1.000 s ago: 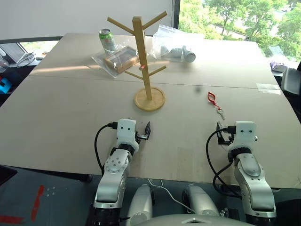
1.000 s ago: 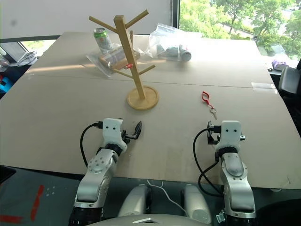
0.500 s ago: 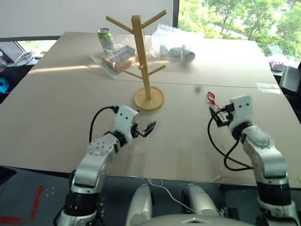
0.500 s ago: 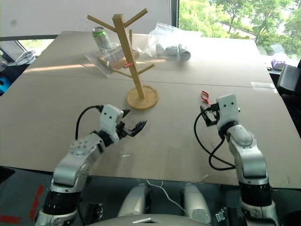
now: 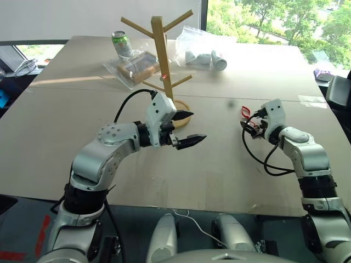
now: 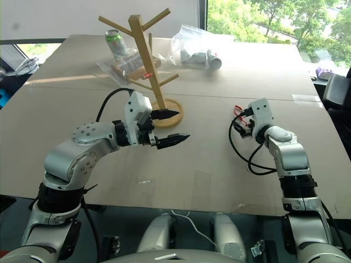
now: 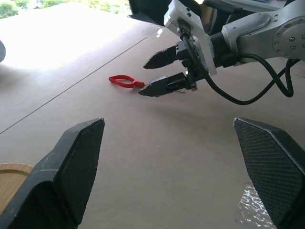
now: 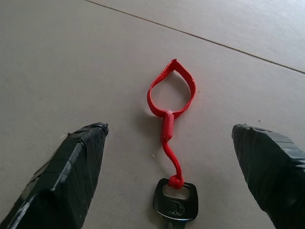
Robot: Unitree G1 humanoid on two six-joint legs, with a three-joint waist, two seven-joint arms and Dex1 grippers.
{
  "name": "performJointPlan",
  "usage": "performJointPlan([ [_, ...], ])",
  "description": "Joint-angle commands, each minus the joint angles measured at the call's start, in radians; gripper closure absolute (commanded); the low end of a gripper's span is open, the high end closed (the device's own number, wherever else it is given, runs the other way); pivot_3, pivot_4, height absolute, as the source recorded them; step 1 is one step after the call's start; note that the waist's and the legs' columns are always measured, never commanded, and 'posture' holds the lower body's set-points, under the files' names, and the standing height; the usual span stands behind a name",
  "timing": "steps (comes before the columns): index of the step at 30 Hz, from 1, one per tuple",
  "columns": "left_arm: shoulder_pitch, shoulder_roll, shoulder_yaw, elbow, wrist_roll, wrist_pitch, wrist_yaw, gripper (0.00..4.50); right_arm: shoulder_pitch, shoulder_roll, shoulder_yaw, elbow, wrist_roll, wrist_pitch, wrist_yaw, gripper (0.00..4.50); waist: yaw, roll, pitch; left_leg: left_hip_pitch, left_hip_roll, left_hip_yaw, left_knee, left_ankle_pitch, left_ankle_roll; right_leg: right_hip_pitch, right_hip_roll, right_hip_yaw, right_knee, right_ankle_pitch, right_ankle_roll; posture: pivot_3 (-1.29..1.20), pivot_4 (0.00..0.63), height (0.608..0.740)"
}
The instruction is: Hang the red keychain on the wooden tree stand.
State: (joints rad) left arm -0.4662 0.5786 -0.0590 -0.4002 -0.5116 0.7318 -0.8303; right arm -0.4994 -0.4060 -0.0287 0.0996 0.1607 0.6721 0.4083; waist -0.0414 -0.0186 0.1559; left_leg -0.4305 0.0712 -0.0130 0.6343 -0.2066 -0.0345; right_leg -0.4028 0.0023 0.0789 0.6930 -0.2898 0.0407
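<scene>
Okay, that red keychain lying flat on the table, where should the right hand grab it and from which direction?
Probably at the thick knot just below the loop of the red keychain, coming from above with one finger on either side of the cord. It lies flat on the table, loop away from the right hand, key nearest it. The knot is its thickest part, and gripping there would leave the loop free for a peg.

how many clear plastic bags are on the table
2, both at the far end of the table: one bag beside the green can, left of the wooden tree stand; the other bag to its right.
</scene>
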Motion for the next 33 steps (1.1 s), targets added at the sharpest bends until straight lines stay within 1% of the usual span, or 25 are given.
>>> performJointPlan([
  [1,-0.015,0.007,-0.001,0.000,0.005,-0.022,-0.002,0.04,-0.021,0.003,-0.004,0.015,-0.005,-0.046,0.004,0.00,0.000,0.000,0.000,0.000,0.000,0.000,0.000,0.000,0.000,0.000,0.000,0.000,0.000,0.000,0.000,0.00,0.150,0.740],
  [2,-0.017,0.008,0.000,0.001,0.004,-0.022,-0.002,0.04,-0.022,0.004,-0.004,0.025,-0.005,-0.053,0.005,0.00,0.000,0.000,0.000,0.000,0.000,0.000,0.000,0.000,0.000,0.000,0.000,0.000,0.000,0.000,0.000,0.00,0.150,0.740],
  [3,-0.018,0.009,0.002,0.002,0.002,-0.021,-0.003,0.01,-0.024,0.006,-0.005,0.033,-0.004,-0.061,0.005,0.26,0.000,0.000,0.000,0.000,0.000,0.000,0.000,0.000,0.000,0.000,0.000,0.000,0.000,0.000,0.000,0.00,0.150,0.740],
  [4,-0.019,0.009,0.004,0.002,0.001,-0.021,-0.003,0.01,-0.026,0.008,-0.005,0.042,-0.004,-0.069,0.006,0.26,-0.001,0.000,0.000,0.000,0.000,0.000,0.000,0.000,0.000,0.000,0.000,0.000,0.000,0.000,0.000,0.00,0.150,0.740],
  [5,-0.018,0.011,0.005,0.001,0.001,-0.022,-0.003,0.00,-0.028,0.009,-0.003,0.050,-0.004,-0.077,0.009,0.69,0.000,0.000,0.000,0.000,0.000,0.000,0.000,0.000,0.000,0.000,0.000,0.000,0.000,0.000,0.000,0.00,0.150,0.740],
  [6,-0.017,0.012,0.006,0.001,0.000,-0.022,-0.003,0.00,-0.029,0.010,-0.002,0.057,-0.004,-0.084,0.011,1.22,0.000,0.000,0.000,0.000,0.000,0.000,0.000,0.000,0.000,0.000,0.000,0.000,0.000,0.000,0.000,0.00,0.150,0.740],
  [7,-0.016,0.012,0.006,0.000,-0.001,-0.022,-0.003,0.00,-0.029,0.010,-0.001,0.062,-0.005,-0.089,0.013,1.44,0.000,0.000,0.000,0.000,0.000,0.000,0.000,0.000,0.000,0.000,0.000,0.000,0.000,0.000,0.000,0.00,0.150,0.740],
  [8,-0.017,0.013,0.007,-0.001,-0.003,-0.021,-0.003,0.00,-0.030,0.010,0.001,0.067,-0.006,-0.094,0.015,1.86,0.000,0.000,0.000,0.000,0.000,0.000,0.000,0.000,0.000,0.000,0.000,0.000,0.000,0.000,0.000,0.00,0.150,0.740],
  [13,-0.024,0.013,0.009,0.000,-0.011,-0.014,-0.002,0.00,-0.039,0.010,0.013,0.120,-0.018,-0.131,0.027,4.39,0.000,0.000,0.000,0.000,0.000,0.000,0.000,0.000,0.000,0.000,0.000,0.000,0.000,0.000,0.000,0.00,0.150,0.740],
  [14,-0.025,0.011,0.009,-0.001,-0.012,-0.013,-0.001,0.00,-0.044,0.011,0.011,0.133,-0.019,-0.136,0.025,4.45,0.000,0.000,0.000,0.000,0.000,0.000,0.000,0.000,0.000,0.000,0.000,0.000,0.000,0.000,0.000,0.00,0.150,0.740],
  [17,-0.021,0.009,0.010,-0.008,-0.015,-0.010,0.003,0.00,-0.051,0.010,0.003,0.158,-0.020,-0.148,0.021,4.45,0.000,0.000,0.000,0.000,0.000,0.000,0.000,0.000,0.000,0.000,0.000,0.000,0.000,0.000,0.000,0.00,0.150,0.740],
  [21,0.005,0.014,0.042,-0.035,-0.038,0.010,0.021,0.00,-0.016,0.004,-0.004,0.087,-0.001,-0.152,0.043,4.45,0.000,0.000,0.000,0.000,0.000,0.000,0.000,0.000,0.000,0.000,0.000,0.000,0.001,0.000,0.000,0.00,0.150,0.740],
  [23,0.028,0.018,0.076,-0.054,-0.061,0.024,0.034,0.00,0.020,0.013,-0.021,-0.004,0.033,-0.157,0.058,4.45,0.001,0.000,0.000,0.000,0.000,0.000,0.000,0.000,0.000,0.000,0.000,0.000,0.001,0.000,0.000,0.00,0.150,0.740],
  [25,0.060,0.015,0.132,-0.083,-0.108,0.047,0.056,0.00,0.077,0.012,-0.019,-0.139,0.072,-0.169,0.094,4.45,0.001,0.000,0.000,0.000,0.000,0.000,0.000,0.000,0.000,-0.001,0.000,0.000,0.000,0.000,0.000,0.00,0.150,0.740],
  [28,0.129,0.006,0.243,-0.161,-0.225,0.099,0.100,0.00,0.173,0.026,-0.018,-0.369,0.146,-0.187,0.130,4.45,-0.001,0.001,0.001,-0.001,0.001,0.000,0.000,0.000,0.000,-0.001,0.000,0.000,0.001,0.000,0.000,0.00,0.150,0.740],
  [31,0.192,0.016,0.333,-0.217,-0.324,0.136,0.141,0.00,0.225,0.034,0.014,-0.506,0.182,-0.203,0.156,4.45,-0.001,0.001,0.002,0.000,0.001,0.000,0.000,0.000,0.000,-0.001,0.000,0.000,0.001,0.000,0.000,0.00,0.150,0.740],
  [33,0.245,0.030,0.429,-0.254,-0.420,0.171,0.190,0.00,0.231,0.056,0.055,-0.577,0.206,-0.228,0.177,4.45,-0.002,0.001,0.002,0.000,0.001,0.000,0.000,0.000,0.000,-0.001,0.000,0.000,0.001,0.000,0.000,0.00,0.150,0.740],
])
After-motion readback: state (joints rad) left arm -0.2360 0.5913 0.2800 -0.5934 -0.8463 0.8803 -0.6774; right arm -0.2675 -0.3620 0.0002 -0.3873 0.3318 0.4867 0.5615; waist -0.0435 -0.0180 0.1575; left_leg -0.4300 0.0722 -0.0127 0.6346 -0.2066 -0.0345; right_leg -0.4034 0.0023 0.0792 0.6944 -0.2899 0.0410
